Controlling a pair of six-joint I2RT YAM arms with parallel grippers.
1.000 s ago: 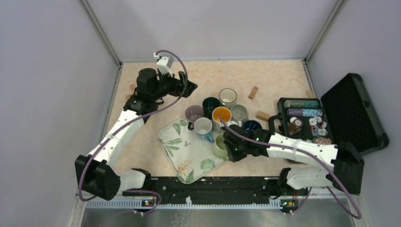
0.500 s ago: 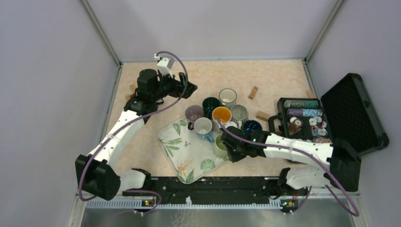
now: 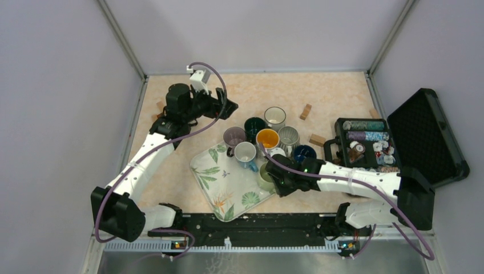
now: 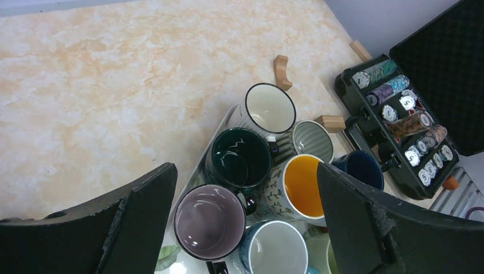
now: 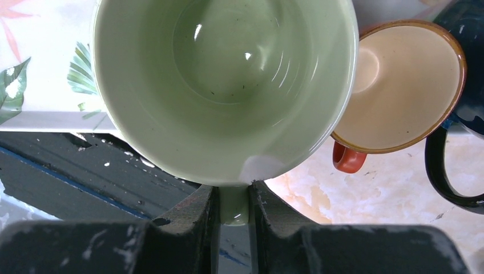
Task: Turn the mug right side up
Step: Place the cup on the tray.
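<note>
Clamping the handle (image 5: 233, 209) of the pale green mug (image 5: 228, 85) between my narrow-set fingers, my right gripper (image 5: 233, 200) has it firmly. The handle fills the slim gap between the two black pads. My right arm lies low, stretched from its base at the near right corner leftward along the near edge of the table (image 3: 257, 91), its wrist ending at the right edge of the leaf-print tray (image 3: 211, 171). The green mug sits there at the tray's near right corner, its mouth turned up toward my wrist camera and its inside bare. Just beside it is a tan-lined mug (image 5: 399, 85) with an orange handle, mouth up, and a dark blue mug (image 3: 303, 152) lies beyond that.

My left arm reaches far up the left side, elbow bent, wrist turned toward the middle. Its gripper (image 3: 225, 105) hangs above the bare table with fingers spread wide — nothing between them — looking down on the cluster of mugs, among them a dark green one (image 4: 238, 158) and a purple one (image 4: 209, 221). An open black case (image 3: 434, 131) sits at the far right.
</note>
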